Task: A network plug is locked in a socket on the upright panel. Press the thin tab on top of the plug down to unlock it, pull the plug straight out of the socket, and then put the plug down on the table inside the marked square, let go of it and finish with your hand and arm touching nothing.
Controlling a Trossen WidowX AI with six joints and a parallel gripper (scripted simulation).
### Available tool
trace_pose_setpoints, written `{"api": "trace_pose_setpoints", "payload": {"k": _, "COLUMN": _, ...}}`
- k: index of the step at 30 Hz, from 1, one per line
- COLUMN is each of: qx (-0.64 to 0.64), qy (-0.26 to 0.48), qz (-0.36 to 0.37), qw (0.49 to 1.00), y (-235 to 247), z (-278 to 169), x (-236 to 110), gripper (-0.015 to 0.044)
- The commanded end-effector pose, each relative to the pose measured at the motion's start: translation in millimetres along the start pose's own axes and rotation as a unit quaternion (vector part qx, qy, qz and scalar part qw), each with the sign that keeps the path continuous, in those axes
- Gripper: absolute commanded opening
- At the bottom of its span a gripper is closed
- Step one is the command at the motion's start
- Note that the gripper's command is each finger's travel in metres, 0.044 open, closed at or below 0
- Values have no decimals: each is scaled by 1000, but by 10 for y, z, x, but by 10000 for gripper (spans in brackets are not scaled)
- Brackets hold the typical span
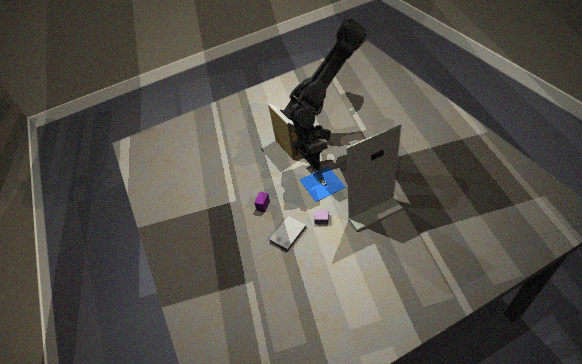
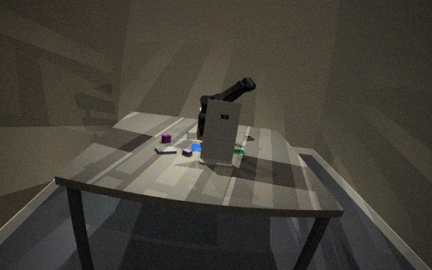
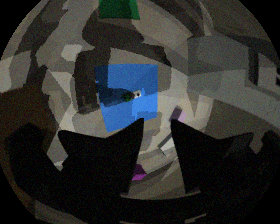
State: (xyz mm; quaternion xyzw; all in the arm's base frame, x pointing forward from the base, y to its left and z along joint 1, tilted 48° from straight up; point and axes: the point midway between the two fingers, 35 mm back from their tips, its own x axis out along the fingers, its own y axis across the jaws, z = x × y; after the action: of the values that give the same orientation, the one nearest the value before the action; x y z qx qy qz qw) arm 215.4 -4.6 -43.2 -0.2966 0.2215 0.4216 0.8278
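Observation:
The small plug, with a dark green part and a pale end, [image 1: 323,183] [image 3: 133,95] lies on the blue square [image 1: 336,188] [image 2: 196,147] [image 3: 148,74], inside its edges. My gripper [image 1: 319,173] [image 3: 157,122] points down over the square, partly open. In the wrist view the plug shows beyond the fingertips and nothing shows between them. How high the fingertips are above the plug is hard to tell. The grey upright panel [image 1: 372,186] [image 2: 219,139] has dark socket openings [image 1: 377,155] [image 2: 225,116] with no plug in them. The panel hides the gripper in the exterior view.
A brown upright board [image 1: 282,132] stands close beside the arm. A purple block [image 1: 262,201] [image 2: 166,139], a pink block [image 1: 321,217] [image 2: 187,152] and a flat pale box [image 1: 288,233] [image 2: 167,150] lie nearby. A green patch [image 2: 239,151] [image 3: 119,9] lies beyond the blue square.

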Motion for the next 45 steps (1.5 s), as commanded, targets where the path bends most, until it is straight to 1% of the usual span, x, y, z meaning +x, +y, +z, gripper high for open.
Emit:
{"api": "trace_pose_setpoints", "payload": {"k": 1, "qx": -4, "qy": -2, "qz": -2, "qw": 1000, "y": -37, "z": 5, "x": -35, "gripper": 156}}
{"api": "trace_pose_setpoints", "payload": {"k": 44, "qx": -2, "qy": -10, "qz": -8, "qw": 1000, "y": -176, "z": 89, "x": -402, "gripper": 156}}
{"api": "trace_pose_setpoints", "payload": {"k": 45, "qx": 2, "qy": -8, "qz": -4, "qw": 1000, "y": -150, "z": 73, "x": -367, "gripper": 156}}
